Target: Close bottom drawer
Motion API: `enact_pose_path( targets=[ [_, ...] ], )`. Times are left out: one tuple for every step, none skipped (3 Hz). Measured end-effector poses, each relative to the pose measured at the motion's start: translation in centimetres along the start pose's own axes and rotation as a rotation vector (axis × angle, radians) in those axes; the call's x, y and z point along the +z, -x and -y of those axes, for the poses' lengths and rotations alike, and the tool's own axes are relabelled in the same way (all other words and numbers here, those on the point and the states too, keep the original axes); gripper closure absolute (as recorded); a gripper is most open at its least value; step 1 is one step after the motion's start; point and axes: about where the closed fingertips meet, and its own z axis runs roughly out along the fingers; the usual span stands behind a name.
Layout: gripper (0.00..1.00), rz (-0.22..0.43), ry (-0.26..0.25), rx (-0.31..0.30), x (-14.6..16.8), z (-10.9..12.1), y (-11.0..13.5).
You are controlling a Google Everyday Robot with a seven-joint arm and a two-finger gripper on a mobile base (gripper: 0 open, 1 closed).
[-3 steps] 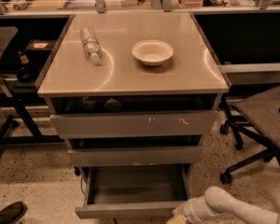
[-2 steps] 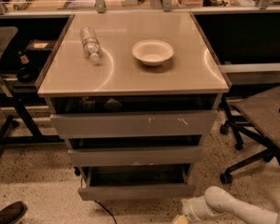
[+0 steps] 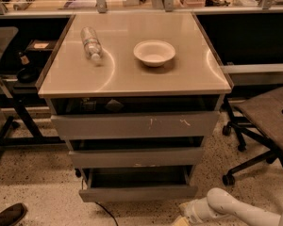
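Note:
The bottom drawer [image 3: 137,192] is the lowest and narrowest grey drawer of the cabinet. It stands about half out, with a dark strip of its tray showing behind the plain front. My gripper [image 3: 183,216] is low at the bottom edge of the camera view, just left of and in front of the drawer's right corner, on the end of my white arm [image 3: 231,208]. It is not touching the drawer front.
Above are the mid-width drawer [image 3: 137,157] and the wide scratched top drawer [image 3: 134,125], both slightly out. A plastic bottle [image 3: 91,44] and a white bowl [image 3: 154,52] lie on the cabinet top. An office chair [image 3: 266,121] stands right, a shoe [image 3: 7,214] at bottom left.
The bottom drawer has slid back from far out to about half out. My arm and gripper have stayed low at the bottom right.

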Motion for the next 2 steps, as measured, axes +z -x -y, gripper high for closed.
enact_pose_path(
  targets=[
    [0.42, 0.000, 0.000, 0.000, 0.00, 0.00, 0.00],
    [0.65, 0.000, 0.000, 0.000, 0.00, 0.00, 0.00]
  ],
)
